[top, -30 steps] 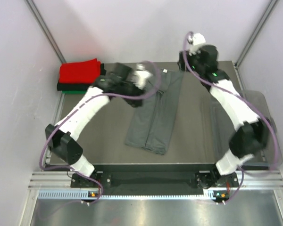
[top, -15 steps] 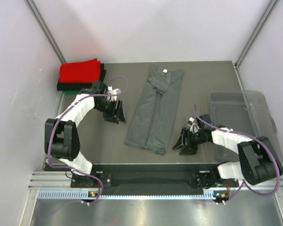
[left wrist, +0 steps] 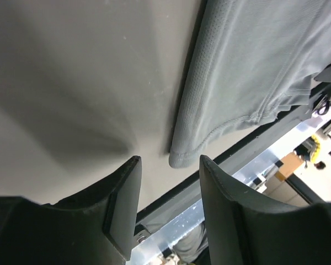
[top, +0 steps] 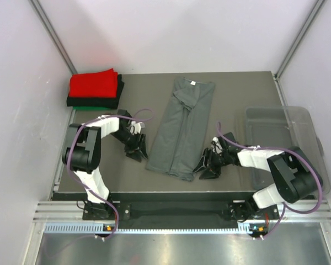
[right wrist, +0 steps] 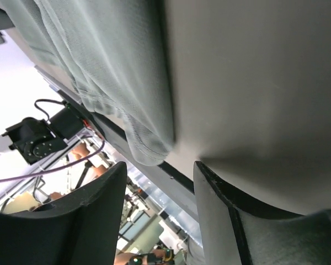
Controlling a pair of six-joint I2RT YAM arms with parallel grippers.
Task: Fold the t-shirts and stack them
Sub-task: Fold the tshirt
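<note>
The dark grey t-shirt (top: 183,128) lies on the table, folded lengthwise into a long strip, collar at the far end. My left gripper (top: 138,150) is open and empty, low at the strip's near-left corner; the left wrist view shows that hem corner (left wrist: 185,155) just beyond my fingers. My right gripper (top: 205,167) is open and empty beside the near-right corner, which shows in the right wrist view (right wrist: 146,150). A folded red t-shirt (top: 93,83) lies on top of folded black and green ones (top: 91,101) at the far left.
A clear plastic bin (top: 284,142) stands at the right side of the table. The table's near edge (top: 176,194) runs just in front of both grippers. Grey walls close in the left, far and right sides.
Both arms have come down to the near end of the shirt. Over the last half second each gripper moved closer to its bottom corner of the strip.
</note>
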